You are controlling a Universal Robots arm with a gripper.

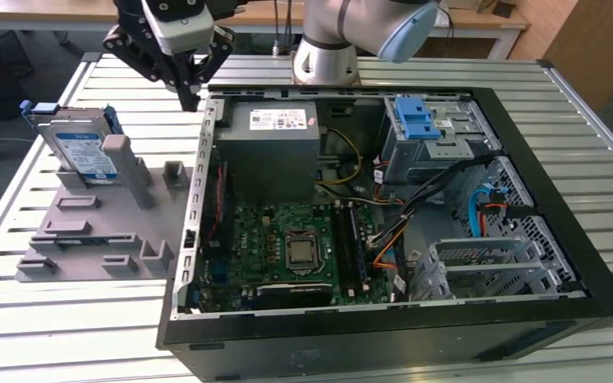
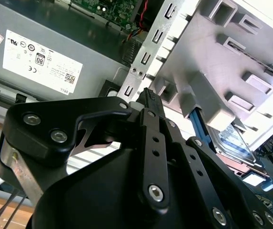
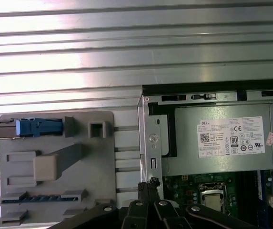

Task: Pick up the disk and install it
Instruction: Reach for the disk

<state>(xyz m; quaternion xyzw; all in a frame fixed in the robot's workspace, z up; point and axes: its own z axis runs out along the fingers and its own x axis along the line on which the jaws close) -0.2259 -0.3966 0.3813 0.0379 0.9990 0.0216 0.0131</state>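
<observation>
The disk (image 1: 83, 148), a silver drive with a blue-and-white label in a blue carrier, stands tilted on edge in a grey holder plate (image 1: 93, 235) at the exterior view's left. In the first wrist view the disk (image 3: 37, 127) appears edge-on, and in the second wrist view the disk (image 2: 232, 143) is partly hidden behind a grey post. My black gripper (image 1: 189, 100) hangs above the table between the holder and the computer case's back corner, to the right of the disk and apart from it. Both wrist views show the gripper (image 3: 150, 183) (image 2: 148, 93) with its fingers shut together, holding nothing.
An open computer case (image 1: 562, 159) lies on the slatted metal table (image 1: 605, 104). Inside are a grey power supply box (image 1: 269, 152), a motherboard (image 1: 290, 247), loose cables and a silver cage with a blue latch (image 1: 426, 128). The holder plate carries several posts and slots.
</observation>
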